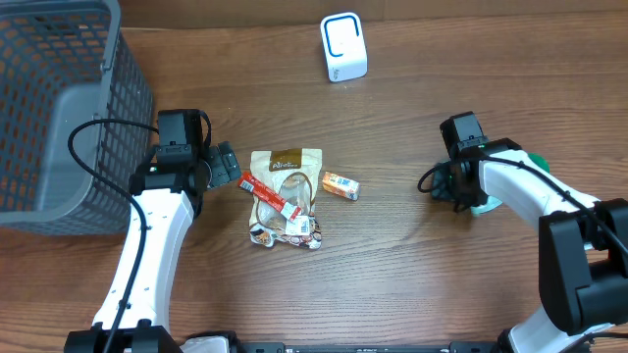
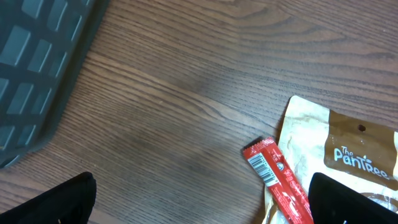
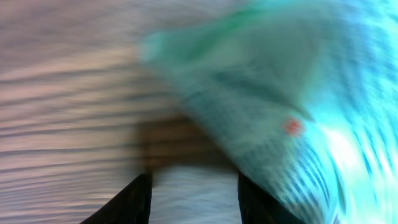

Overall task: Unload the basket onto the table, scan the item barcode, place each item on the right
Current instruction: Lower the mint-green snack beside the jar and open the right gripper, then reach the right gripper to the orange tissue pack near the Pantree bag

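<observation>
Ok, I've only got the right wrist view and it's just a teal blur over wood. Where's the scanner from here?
Observer: A white device that looks like the scanner stands toward the far side of the table, left of your right pincer.
Operator: Any other items out?
Observer: A tan snack pouch lies mid-table with a red stick packet across it.
Operator: And the left arm?
Observer: The left pincer sits open beside that pouch, holding nothing.
</observation>
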